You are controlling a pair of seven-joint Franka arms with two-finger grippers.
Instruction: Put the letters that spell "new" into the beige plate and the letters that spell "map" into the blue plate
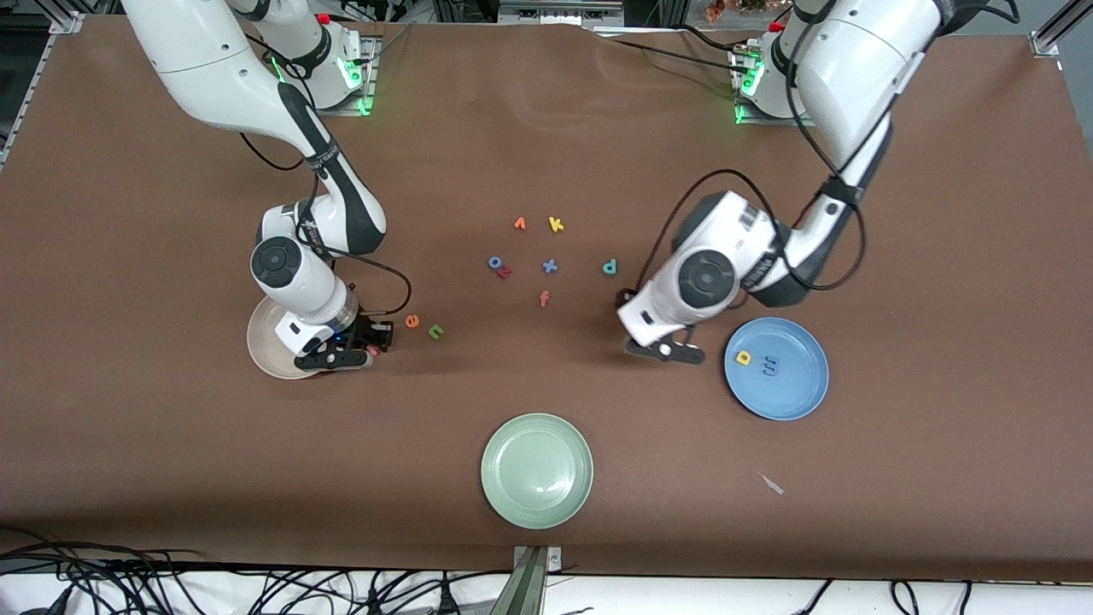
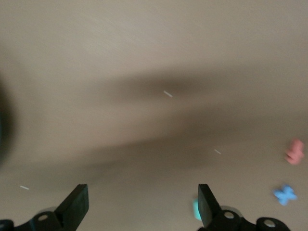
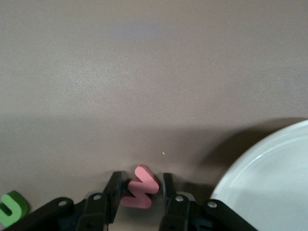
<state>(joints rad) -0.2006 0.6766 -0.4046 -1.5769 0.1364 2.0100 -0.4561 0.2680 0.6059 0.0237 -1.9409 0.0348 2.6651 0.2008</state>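
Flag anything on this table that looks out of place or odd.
One thing stands out: a small pale scrap lies on the bare table, nearer the front camera than the blue plate. It is no foam letter and looks like stray litter. The plates sit flat and the loose letters look undamaged.

The yellow a (image 1: 744,358) and blue m (image 1: 770,366) lie in the blue plate (image 1: 803,397), the teal p (image 1: 610,267) on the table, orange e (image 1: 412,321) and green n (image 1: 435,331) beside the beige plate (image 1: 260,342), pink w (image 3: 140,193) between gripper fingers.
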